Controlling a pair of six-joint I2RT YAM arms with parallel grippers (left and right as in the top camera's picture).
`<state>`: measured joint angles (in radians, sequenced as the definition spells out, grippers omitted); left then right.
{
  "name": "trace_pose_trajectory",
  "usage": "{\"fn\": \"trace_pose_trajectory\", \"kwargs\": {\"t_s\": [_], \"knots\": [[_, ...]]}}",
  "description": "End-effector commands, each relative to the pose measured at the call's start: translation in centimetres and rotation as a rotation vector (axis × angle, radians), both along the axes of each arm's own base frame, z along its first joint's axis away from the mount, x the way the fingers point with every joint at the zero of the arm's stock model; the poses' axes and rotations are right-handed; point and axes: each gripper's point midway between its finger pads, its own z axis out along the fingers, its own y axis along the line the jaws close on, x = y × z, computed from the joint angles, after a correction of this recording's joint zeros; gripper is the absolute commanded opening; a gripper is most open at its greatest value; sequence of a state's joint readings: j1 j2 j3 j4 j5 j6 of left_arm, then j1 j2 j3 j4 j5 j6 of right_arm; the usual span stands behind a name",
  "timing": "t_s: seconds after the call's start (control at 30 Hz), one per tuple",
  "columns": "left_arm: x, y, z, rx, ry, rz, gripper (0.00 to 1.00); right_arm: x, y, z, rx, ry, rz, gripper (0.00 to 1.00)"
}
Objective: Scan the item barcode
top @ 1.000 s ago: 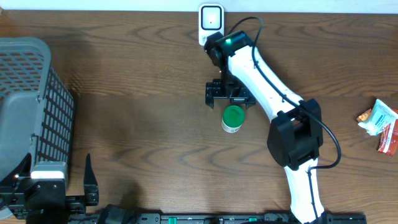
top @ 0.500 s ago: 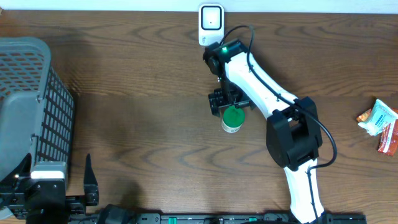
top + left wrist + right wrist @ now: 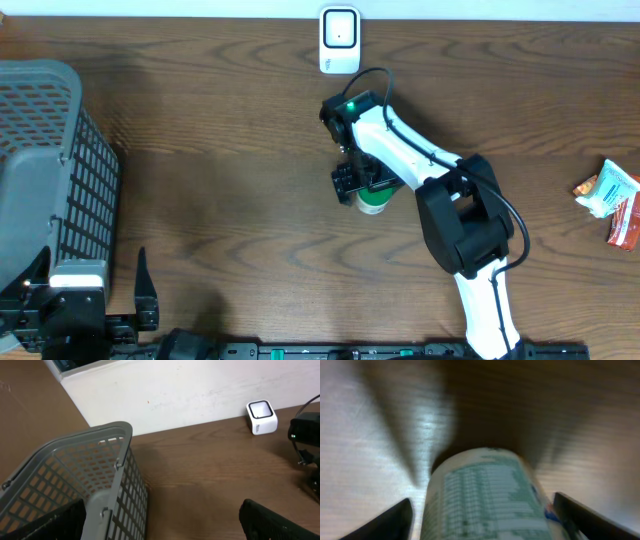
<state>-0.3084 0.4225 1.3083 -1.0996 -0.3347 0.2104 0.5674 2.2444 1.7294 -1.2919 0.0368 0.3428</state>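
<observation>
The tub (image 3: pixel 485 490) stands near the middle of the desk (image 3: pixel 220 200), a little in front of the small white scanner (image 3: pixel 339 40) by the back edge and apart from it. From above, most of it is hidden under the head of the white right arm (image 3: pixel 420 150). Only a slice of its green lid and a bit of white wall show below the black wrist.

Seen from the wrist, it is a round white container whose side is covered in fine rows of green print, like a table of small text. There is a touch of blue and red at one edge. The print is too blurred to read.

The right pincer (image 3: pixel 482 517) straddles the tub with its jaws spread, one dark finger (image 3: pixel 385 522) on either side. A strip of desk shows between that finger and the tub wall, so it is not clamped. Whether the other finger touches I cannot tell.

The left pincer (image 3: pixel 162 505) hangs at the near left corner, released and wide, with nothing between its jaws. Just beside it is the grey mesh basket (image 3: pixel 40 120). A couple of snack packets (image 3: pixel 610 195) lie together at the far right edge of the desk.
</observation>
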Motion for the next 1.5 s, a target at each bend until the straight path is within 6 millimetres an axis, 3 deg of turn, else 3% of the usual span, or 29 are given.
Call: {"fn": "trace_pose_trajectory", "kwargs": {"t_s": [0.0,0.13,0.33,0.47,0.6,0.8,0.97,1.1,1.23,1.37,1.47], "knots": [[-0.2,-0.1,0.1,0.001,-0.005,-0.006,0.98,-0.9,0.1,-0.7,0.019,0.016,0.008,0.69],[-0.2,0.0,0.1,0.001,-0.005,-0.005,0.98,-0.9,0.4,-0.9,0.036,0.016,0.004,0.67],[-0.1,-0.1,0.1,0.001,-0.005,-0.006,0.98,-0.4,1.1,-0.3,0.068,0.011,-0.005,0.50],[-0.1,-0.1,0.1,0.001,-0.005,-0.006,0.98,0.2,2.6,1.6,0.135,0.011,-0.018,0.51],[-0.2,-0.1,0.1,0.001,-0.005,-0.006,0.98,1.2,4.3,4.9,0.233,0.014,-0.043,0.51],[-0.2,0.0,0.1,0.001,-0.005,-0.005,0.98,-0.4,5.6,9.3,0.397,0.157,-0.109,0.53],[-0.2,0.0,0.1,0.002,-0.005,-0.005,0.98,-1.0,5.4,10.8,0.482,0.242,-0.164,0.52],[-0.2,0.0,0.1,0.001,-0.005,-0.005,0.98,-0.4,4.5,11.0,0.498,0.249,-0.206,0.52],[-0.2,0.0,0.1,0.001,-0.005,-0.005,0.98,3.0,3.7,9.9,0.489,0.103,-0.167,0.51],[-0.2,0.0,0.1,0.002,-0.005,-0.005,0.98,8.5,3.2,9.6,0.486,-0.131,-0.139,0.50],[-0.2,0.0,0.1,0.001,-0.005,-0.005,0.98,13.5,3.0,10.9,0.498,-0.342,-0.118,0.51]]}}
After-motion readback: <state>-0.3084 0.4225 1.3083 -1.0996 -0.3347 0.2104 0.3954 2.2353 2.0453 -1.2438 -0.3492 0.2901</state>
